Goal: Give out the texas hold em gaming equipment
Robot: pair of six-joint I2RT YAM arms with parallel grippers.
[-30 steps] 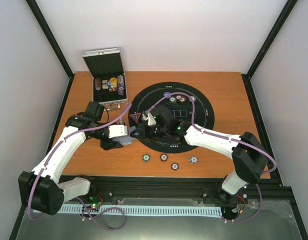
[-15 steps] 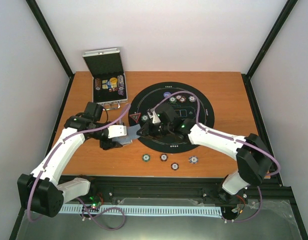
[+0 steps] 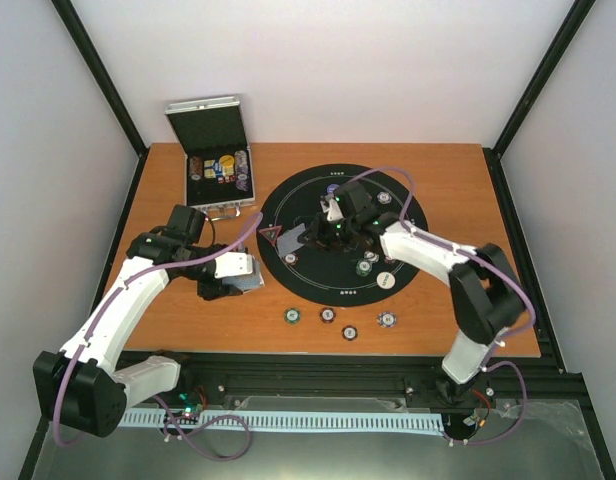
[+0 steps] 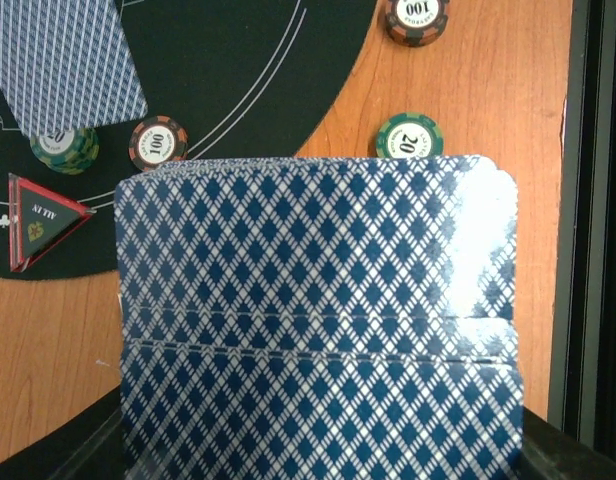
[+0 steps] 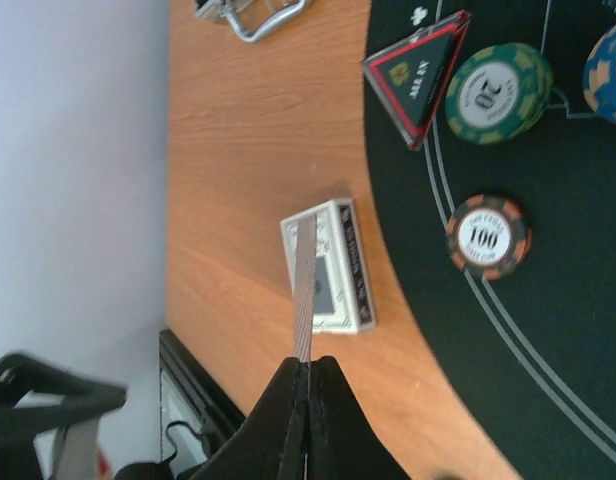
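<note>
Playing cards (image 4: 318,330) with a blue diamond back fill your left wrist view. Your left tool (image 3: 244,277) is clenched on this deck, just off the left rim of the round black mat (image 3: 408,235). Your right tool (image 5: 306,375) is pinched tight on a single card (image 5: 304,285), seen edge-on and held above the mat's left side near the red triangle marker (image 3: 271,236). Four chips (image 3: 328,315) lie in a loose row on the bench (image 3: 448,180) between the mat and the near edge. You have more chips in the open silver case (image 3: 216,165) at the far left corner.
</note>
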